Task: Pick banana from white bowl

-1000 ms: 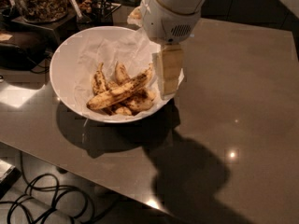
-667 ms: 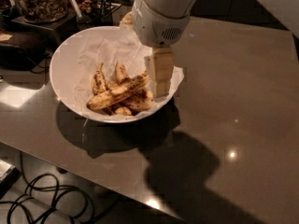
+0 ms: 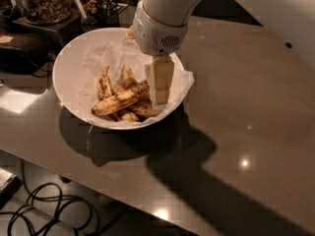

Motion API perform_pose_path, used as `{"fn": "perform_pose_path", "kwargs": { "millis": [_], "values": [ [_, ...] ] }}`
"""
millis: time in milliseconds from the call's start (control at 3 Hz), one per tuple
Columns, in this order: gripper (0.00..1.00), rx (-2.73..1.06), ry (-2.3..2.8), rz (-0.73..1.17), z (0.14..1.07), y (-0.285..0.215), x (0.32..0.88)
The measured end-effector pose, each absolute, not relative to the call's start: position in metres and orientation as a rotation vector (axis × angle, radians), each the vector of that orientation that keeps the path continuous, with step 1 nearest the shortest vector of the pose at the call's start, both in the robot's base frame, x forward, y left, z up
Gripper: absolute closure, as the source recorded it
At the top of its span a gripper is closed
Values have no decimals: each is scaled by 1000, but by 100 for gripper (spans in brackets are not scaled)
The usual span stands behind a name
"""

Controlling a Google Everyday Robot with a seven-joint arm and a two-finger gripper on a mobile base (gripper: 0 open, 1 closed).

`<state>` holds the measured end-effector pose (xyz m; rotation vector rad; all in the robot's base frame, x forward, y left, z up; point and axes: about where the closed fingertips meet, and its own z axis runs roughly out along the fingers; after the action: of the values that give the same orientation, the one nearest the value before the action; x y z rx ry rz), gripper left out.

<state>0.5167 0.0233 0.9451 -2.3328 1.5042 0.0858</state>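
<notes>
Pincer (image 3: 161, 88) hangs upright under the arm (image 3: 170, 6), inside the right rim of the white bowl (image 3: 69, 58), beside the banana (image 3: 120, 100); grip state cannot be told. Tabletop (image 3: 246, 107) stretches rightward.

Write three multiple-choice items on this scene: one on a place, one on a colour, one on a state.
1. Where is the pincer?
A) reaching down inside the white bowl, at its right side
B) high above the bowl, clear of it
C) outside the bowl, to its left

2. What colour is the banana?
A) green
B) yellow with brown speckles
C) plain red

3. What state is the banana in?
A) lifted clear of the bowl
B) hanging over the bowl's rim
C) lying in the bowl on the paper, among the shorter bananas

Answers:
1 A: the pincer sits within the rim, next to the banana's right end.
2 B: its peel is speckled yellow.
3 C: it rests across the pile, not lifted.
</notes>
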Motion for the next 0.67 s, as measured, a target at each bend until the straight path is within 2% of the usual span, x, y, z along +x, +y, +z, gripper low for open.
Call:
{"fn": "perform_pose_path", "kwargs": {
  "millis": [333,667],
  "values": [
    [22,-2315,1581,154,936,26,525],
    [29,-2305,1625,185,931,30,529]
  ]
}}
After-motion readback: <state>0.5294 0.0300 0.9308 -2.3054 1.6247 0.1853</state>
